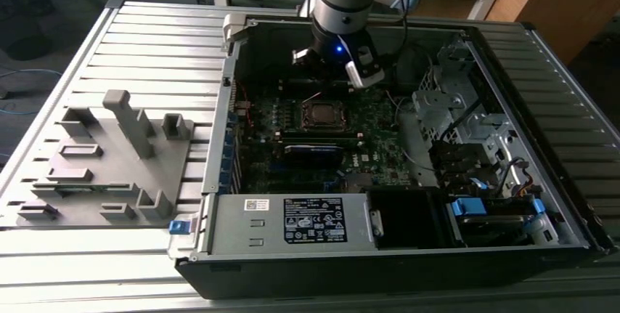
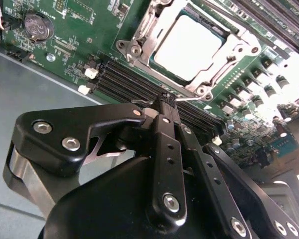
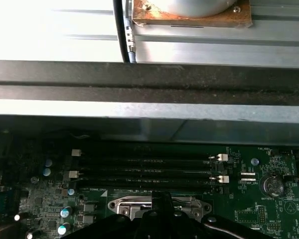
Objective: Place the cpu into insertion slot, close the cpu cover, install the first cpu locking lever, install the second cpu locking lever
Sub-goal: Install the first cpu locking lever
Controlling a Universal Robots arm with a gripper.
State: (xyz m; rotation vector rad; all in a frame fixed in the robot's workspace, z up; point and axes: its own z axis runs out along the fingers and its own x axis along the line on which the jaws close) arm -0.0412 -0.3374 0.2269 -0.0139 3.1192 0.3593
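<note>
Second wrist view, and we've got the jaws drawn together, tips right at a thin silvery locking lever [image 2: 194, 99]; whether they actually pinch it, we can't tell. Just past the jaws run the black memory slots [image 2: 124, 80]. Beyond those, the cpu [image 2: 189, 47] sits in the insertion slot [image 2: 131, 49], the cpu cover [image 2: 240, 49] down around it.

The cpu [image 2: 189, 47] is silvery-grey, the motherboard [image 2: 74, 30] green, the gripper [image 2: 165, 102] black.

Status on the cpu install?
Gripper shut, tip at the thin wire lever by the memory slots. The cpu is seated, cpu cover down over it. Nothing in the way.
</note>
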